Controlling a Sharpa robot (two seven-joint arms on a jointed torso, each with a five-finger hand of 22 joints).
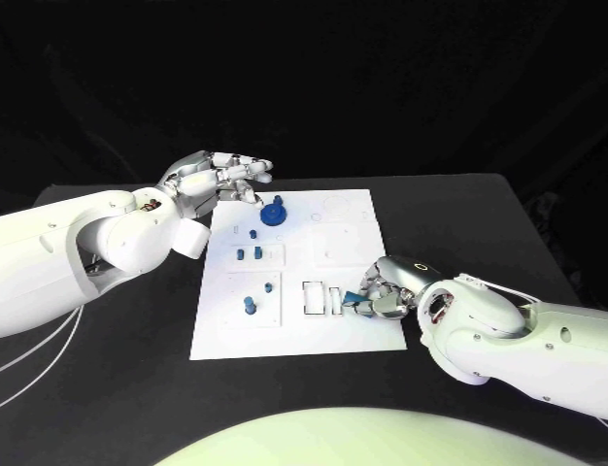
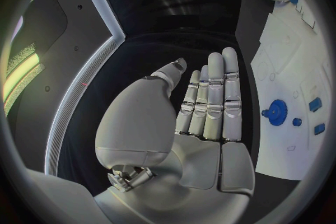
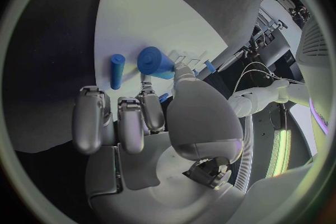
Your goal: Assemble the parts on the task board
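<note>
right hand (image 1: 377, 291) pinches a blue part (image 1: 351, 298) over the board (image 1: 346, 335), left hand (image 1: 220, 180) open and empty; a loose pinch could drop it

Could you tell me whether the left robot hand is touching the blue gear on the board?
Apart. In the left wrist view, the left robot hand lies flat and open, with dark table between its fingers and the blue gear.

task board (image 1: 346, 335): matt white | parts (image 1: 275, 211): smooth blue plastic | left hand (image 2: 210, 101): satin silver metal

Left robot hand (image 2: 199, 117) flat, fingers straight together, empty; task board (image 2: 290, 75) beside, blue parts (image 2: 277, 111) on it.
</note>
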